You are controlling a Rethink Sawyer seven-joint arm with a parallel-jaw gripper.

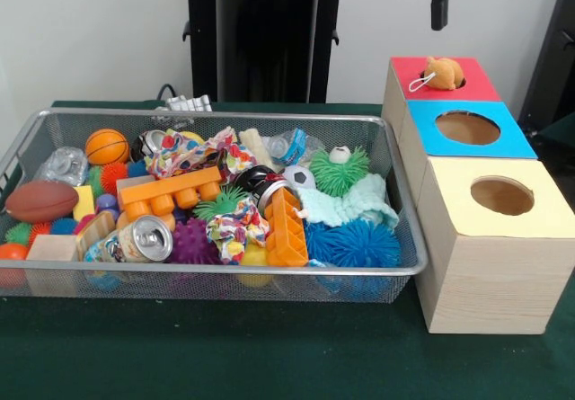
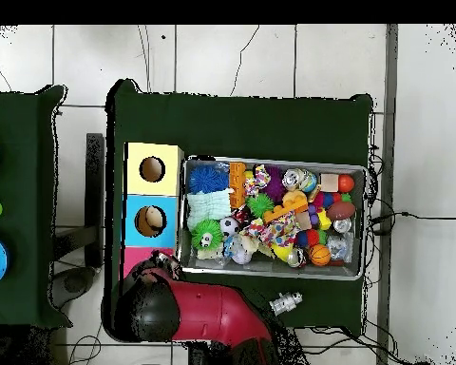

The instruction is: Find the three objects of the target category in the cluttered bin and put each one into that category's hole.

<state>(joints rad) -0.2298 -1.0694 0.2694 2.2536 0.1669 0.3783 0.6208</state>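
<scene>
A small orange plush toy [image 1: 443, 72] with a white loop lies on the hole of the red-topped box [image 1: 472, 85], not dropped through. My gripper [image 1: 437, 22] hangs straight above it, apart from it and holding nothing. In the overhead view the arm [image 2: 151, 306] covers the red box and hides the gripper. The wire bin [image 1: 216, 274] [image 2: 275, 272] is packed with toys: a basketball [image 1: 106, 146], a football [image 1: 40, 200], a small soccer ball [image 1: 299, 177], orange blocks [image 1: 171, 191], a can [image 1: 148, 238] and blue spiky balls [image 1: 355, 243].
A blue-topped box [image 1: 467, 144] [image 2: 149, 204] and a yellow-topped box [image 1: 539, 211] [image 2: 153, 152] stand in a row with the red one, right of the bin. A small white object [image 2: 286, 303] lies on the green cloth behind the bin.
</scene>
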